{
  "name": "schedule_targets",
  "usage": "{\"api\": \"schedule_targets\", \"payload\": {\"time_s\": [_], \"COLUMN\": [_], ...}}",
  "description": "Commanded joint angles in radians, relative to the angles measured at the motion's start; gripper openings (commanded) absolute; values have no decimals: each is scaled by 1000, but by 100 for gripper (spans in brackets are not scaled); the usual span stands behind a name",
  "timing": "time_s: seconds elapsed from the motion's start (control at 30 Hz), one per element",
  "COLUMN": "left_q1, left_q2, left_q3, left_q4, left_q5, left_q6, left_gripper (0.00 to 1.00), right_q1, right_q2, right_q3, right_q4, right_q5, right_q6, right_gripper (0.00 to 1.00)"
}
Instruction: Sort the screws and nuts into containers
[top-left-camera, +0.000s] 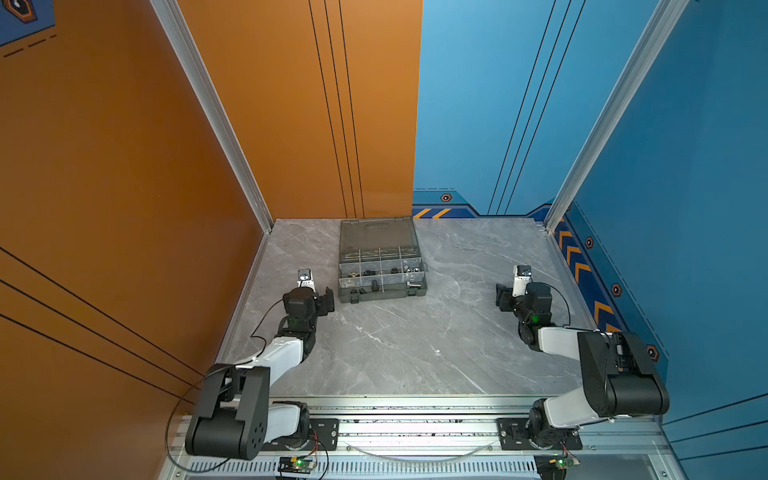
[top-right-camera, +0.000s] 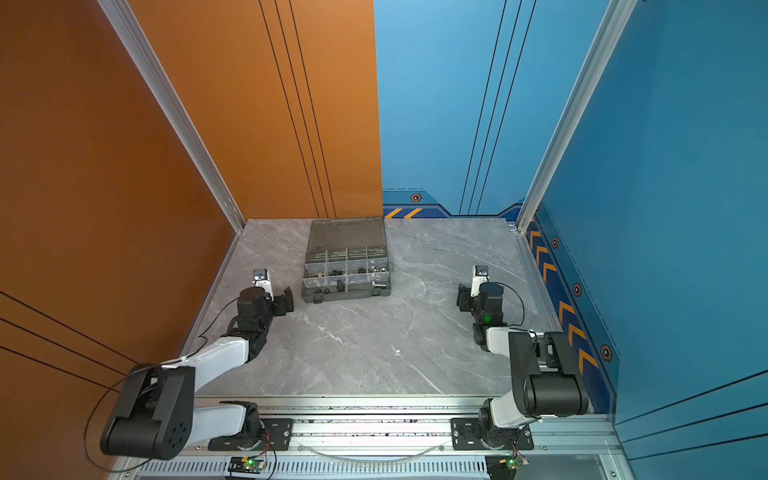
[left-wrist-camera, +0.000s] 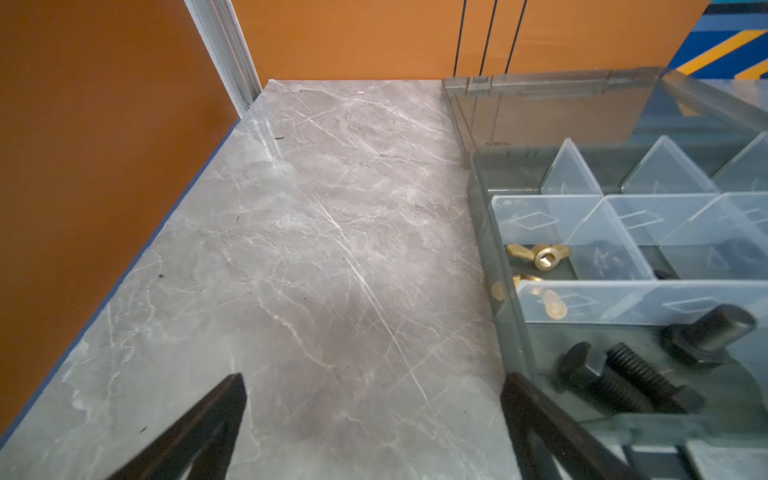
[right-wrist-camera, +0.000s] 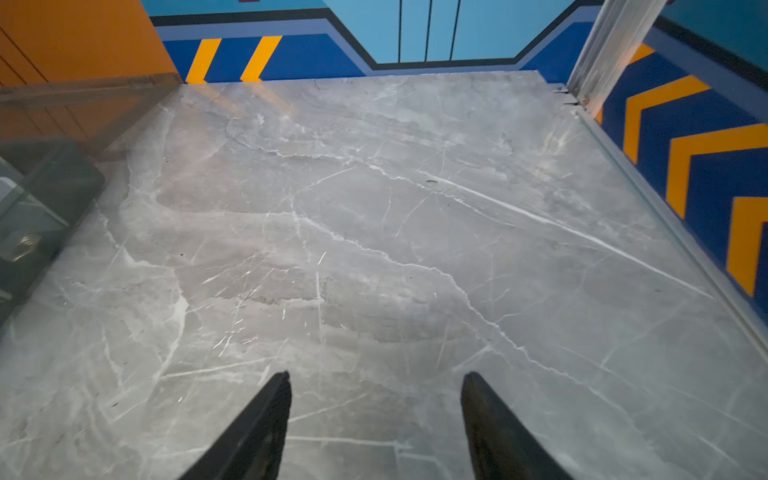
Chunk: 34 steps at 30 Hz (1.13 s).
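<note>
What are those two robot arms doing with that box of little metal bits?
They are sorting screws and nuts into an open organiser case. Right now neither arm holds anything: the left gripper and the right gripper are both open, one on each side of the case, over the grey table. Inside the case, black bolts share one compartment and brass wing nuts another. No loose pieces show on the table, so the sorting looks about done.

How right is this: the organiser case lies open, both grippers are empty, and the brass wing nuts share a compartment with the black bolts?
One point is wrong. In the left wrist view a translucent divider separates the brass wing nuts from the black bolts: different compartments. The organiser case is open, left gripper and right gripper empty.
</note>
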<state>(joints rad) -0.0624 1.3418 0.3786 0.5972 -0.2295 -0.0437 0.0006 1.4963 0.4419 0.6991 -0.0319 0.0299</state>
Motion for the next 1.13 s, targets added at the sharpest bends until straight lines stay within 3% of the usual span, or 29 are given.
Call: {"api": "schedule_targets", "payload": {"time_s": [0.0, 0.1, 0.13, 0.2, 0.57, 1.1], "left_q1": [12, 11, 14, 15, 10, 14], "left_q2": [96, 263, 242, 184, 220, 220], "left_q3": [-69, -117, -111, -69, -24, -21], "left_q4": [330, 620, 571, 393, 368, 365], "left_q5": [34, 47, 50, 53, -80, -86], "left_q6": [50, 68, 63, 55, 16, 13], "left_gripper": [98, 98, 98, 98, 98, 98], "right_q1": [9, 13, 13, 13, 15, 18], "right_q2": [15, 31, 32, 32, 32, 31], "right_q3": [-23, -48, -48, -46, -48, -49], "right_q4": [77, 134, 137, 137, 137, 139], "right_q5": [97, 115, 116, 115, 116, 122], "right_q6": [23, 25, 25, 25, 24, 21], "right_gripper": [78, 95, 99, 100, 100, 100]}}
